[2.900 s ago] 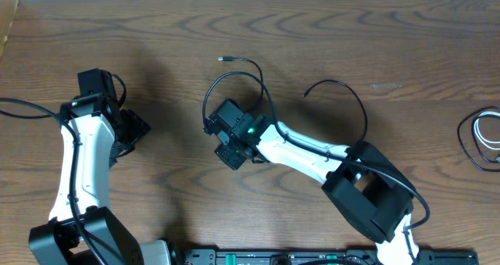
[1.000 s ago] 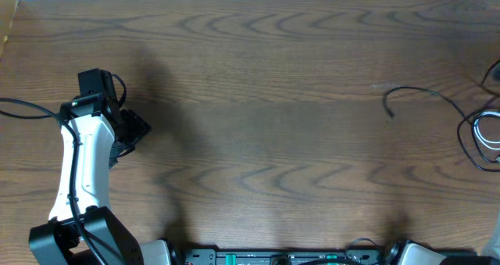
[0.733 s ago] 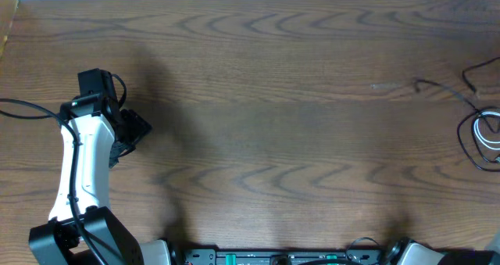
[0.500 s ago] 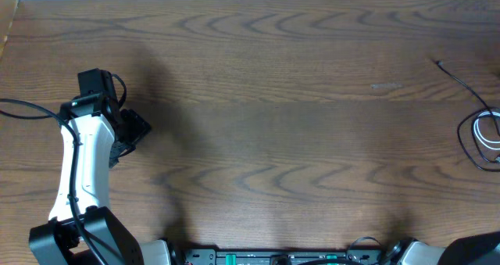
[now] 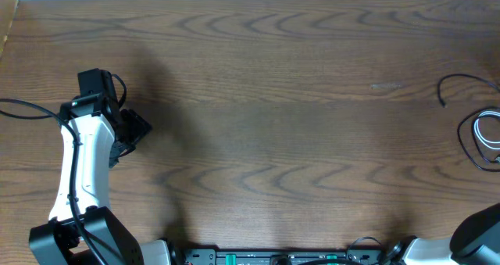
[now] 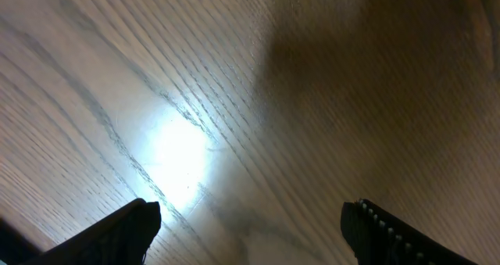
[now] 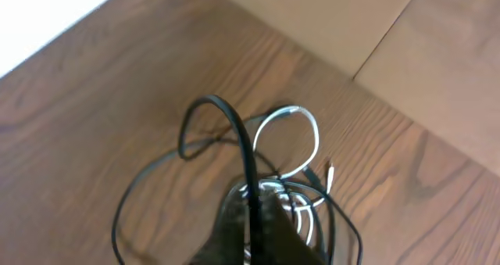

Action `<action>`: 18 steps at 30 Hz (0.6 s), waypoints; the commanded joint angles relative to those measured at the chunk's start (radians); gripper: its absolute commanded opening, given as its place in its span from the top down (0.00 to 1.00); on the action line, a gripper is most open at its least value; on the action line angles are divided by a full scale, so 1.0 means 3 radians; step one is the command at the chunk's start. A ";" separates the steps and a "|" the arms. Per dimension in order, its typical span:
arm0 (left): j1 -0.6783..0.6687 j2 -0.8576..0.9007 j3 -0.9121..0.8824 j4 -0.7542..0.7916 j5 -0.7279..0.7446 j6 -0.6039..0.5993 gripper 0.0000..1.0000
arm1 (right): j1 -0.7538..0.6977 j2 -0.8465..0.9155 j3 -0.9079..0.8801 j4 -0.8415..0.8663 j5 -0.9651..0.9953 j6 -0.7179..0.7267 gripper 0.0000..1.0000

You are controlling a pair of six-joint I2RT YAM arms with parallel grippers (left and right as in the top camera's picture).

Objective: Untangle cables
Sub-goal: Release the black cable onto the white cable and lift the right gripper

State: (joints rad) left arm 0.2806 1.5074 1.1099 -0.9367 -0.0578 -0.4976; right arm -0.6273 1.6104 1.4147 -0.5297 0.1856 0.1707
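Observation:
The black cable (image 5: 461, 79) arcs near the table's right edge, its plug end lying free at the left of the arc. The white cable (image 5: 491, 134) lies coiled at the right edge, with black loops around it. In the right wrist view my right gripper (image 7: 254, 218) is shut on the black cable (image 7: 234, 124), which rises in a loop above the fingers. The white cable (image 7: 301, 116) loops just behind it, crossing black strands. My left gripper (image 5: 131, 136) rests at the far left; in its wrist view the left gripper (image 6: 250, 238) is open and empty over bare wood.
The wooden table (image 5: 273, 124) fills the overhead view. Part of the right arm (image 5: 478, 234) shows at the bottom right corner. In the right wrist view the table's far edge (image 7: 344, 73) runs close behind the cables, with a pale floor beyond.
The right arm carried the black cable from the table's middle to the right edge and left the overhead view. The cable's free end has curled back toward me. The left arm has not moved.

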 commanded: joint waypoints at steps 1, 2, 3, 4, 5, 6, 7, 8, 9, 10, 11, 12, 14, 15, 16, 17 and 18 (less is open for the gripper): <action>0.0014 -0.0019 0.0023 -0.0017 -0.0005 -0.0019 0.20 | -0.0029 0.0057 0.0039 -0.0033 -0.0122 0.0025 0.80; 0.0014 -0.0019 0.0023 -0.0017 -0.0006 -0.0019 0.20 | -0.0029 0.0060 0.0039 -0.0033 -0.0169 0.0027 0.72; 0.0014 -0.0019 0.0023 -0.0017 -0.0006 -0.0019 0.20 | -0.0029 0.0062 0.0039 -0.0032 -0.0209 0.0025 0.65; 0.0014 -0.0019 0.0023 -0.0017 -0.0005 -0.0019 0.20 | -0.0029 0.0062 0.0039 -0.0029 -0.0252 0.0025 0.58; 0.0014 -0.0019 0.0023 -0.0017 -0.0006 -0.0019 0.20 | -0.0029 0.0062 0.0039 -0.0029 -0.0284 0.0025 0.55; 0.0014 -0.0019 0.0023 -0.0015 -0.0006 -0.0019 0.20 | -0.0029 0.0062 0.0039 -0.0029 -0.0306 0.0027 0.52; 0.0014 -0.0019 0.0023 -0.0017 -0.0006 -0.0019 0.20 | -0.0028 0.0062 0.0039 -0.0031 -0.0308 0.0027 0.50; 0.0014 -0.0019 0.0023 -0.0015 -0.0006 -0.0019 0.20 | -0.0022 0.0062 0.0039 -0.0032 -0.0306 0.0027 0.49; 0.0014 -0.0019 0.0023 -0.0017 -0.0006 -0.0019 0.20 | -0.0020 0.0062 0.0039 -0.0032 -0.0309 0.0027 0.48; 0.0014 -0.0019 0.0023 -0.0017 -0.0006 -0.0019 0.20 | -0.0019 0.0062 0.0039 -0.0031 -0.0342 0.0027 0.46; 0.0014 -0.0019 0.0023 -0.0017 -0.0005 -0.0019 0.20 | -0.0019 0.0062 0.0039 -0.0031 -0.0356 0.0027 0.46; 0.0014 -0.0019 0.0023 -0.0017 -0.0005 -0.0019 0.20 | -0.0019 0.0062 0.0039 -0.0031 -0.0407 0.0027 0.45; 0.0014 -0.0019 0.0023 -0.0017 -0.0005 -0.0019 0.20 | -0.0019 0.0062 0.0039 -0.0031 -0.0474 0.0027 0.44; 0.0014 -0.0019 0.0023 -0.0017 -0.0001 -0.0019 0.20 | -0.0019 0.0062 0.0039 -0.0031 -0.0524 0.0027 0.44; 0.0014 -0.0019 0.0023 -0.0014 0.0053 -0.0019 0.20 | -0.0018 0.0062 0.0039 -0.0031 -0.0643 0.0027 0.42; 0.0014 -0.0019 0.0023 -0.0004 0.0121 -0.0019 0.20 | -0.0010 0.0062 0.0039 -0.0031 -0.0760 0.0027 0.40; 0.0014 -0.0019 0.0023 0.0011 0.0175 -0.0019 0.20 | -0.0001 0.0062 0.0039 -0.0031 -0.0827 0.0027 0.39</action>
State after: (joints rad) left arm 0.2806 1.5070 1.1099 -0.9367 -0.0502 -0.4976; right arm -0.6273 1.6276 1.4147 -0.5381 0.0315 0.1761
